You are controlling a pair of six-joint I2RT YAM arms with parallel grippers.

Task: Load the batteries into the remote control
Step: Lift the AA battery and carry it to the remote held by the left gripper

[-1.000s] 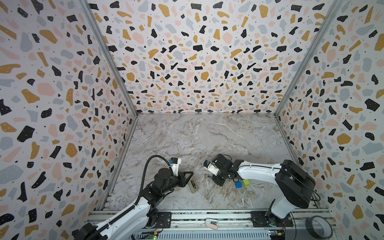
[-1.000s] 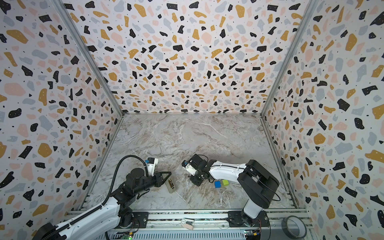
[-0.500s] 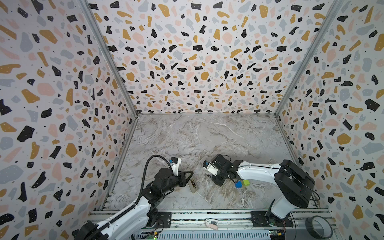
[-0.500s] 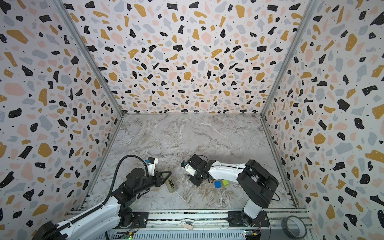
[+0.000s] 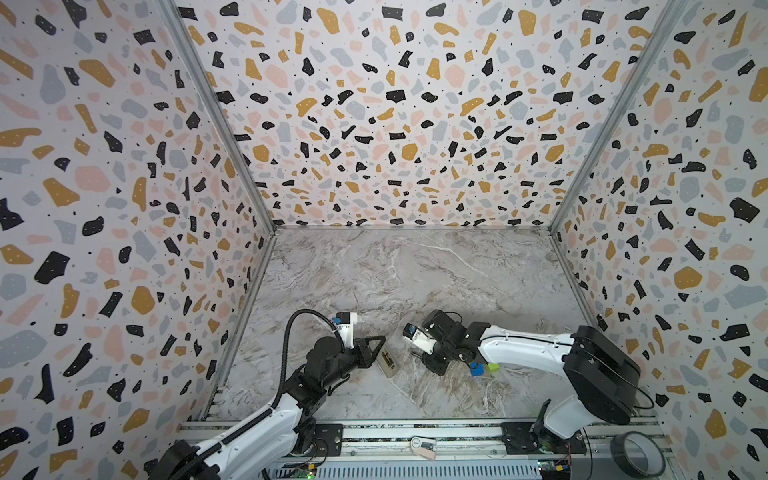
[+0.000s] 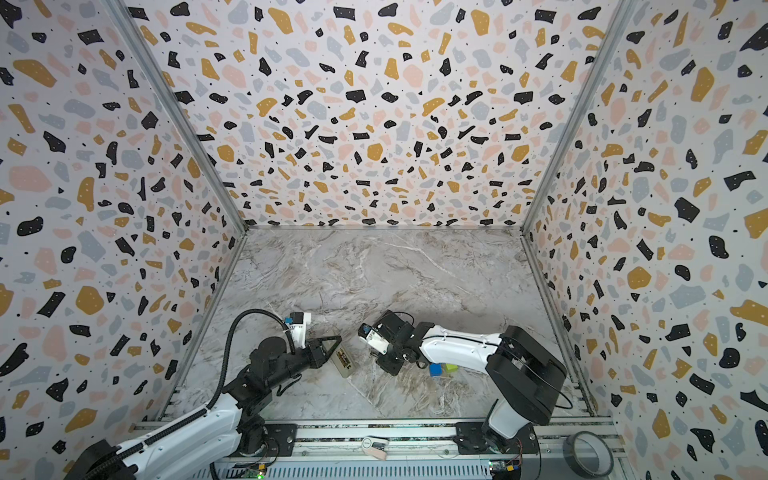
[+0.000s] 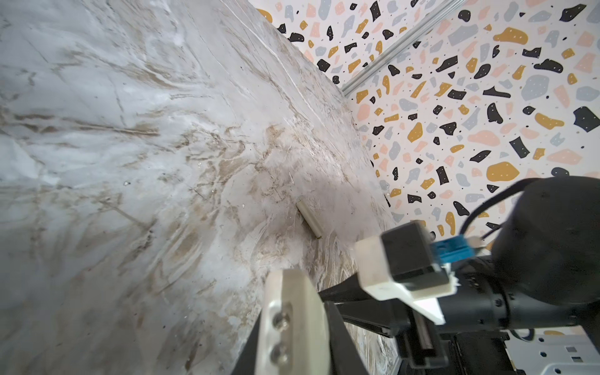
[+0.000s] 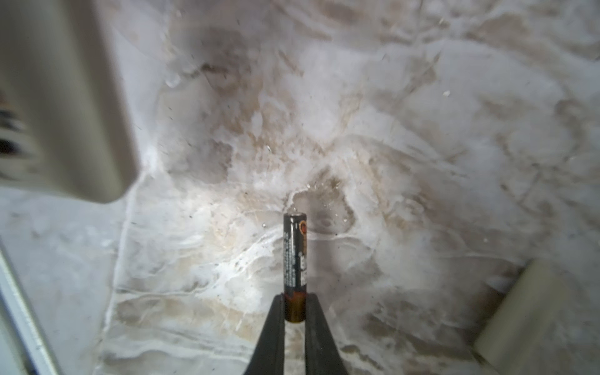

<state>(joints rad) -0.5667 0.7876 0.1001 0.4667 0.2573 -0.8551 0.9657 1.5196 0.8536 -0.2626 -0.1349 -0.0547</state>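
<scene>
Firmly, right gripper [image 8: 294,306] pinching battery [image 8: 294,253], left gripper [image 5: 379,347] closed on remote control [image 5: 387,360]

Marble floor [image 5: 415,270] open toward back, remote control [image 5: 386,360], blue cube [image 5: 476,369], green cube [image 5: 493,367] crowd the front.

The battery [image 8: 294,256] carries small print, too blurred to read.

In the right wrist view the remote control [image 8: 65,113] is blurred and cropped.
</scene>
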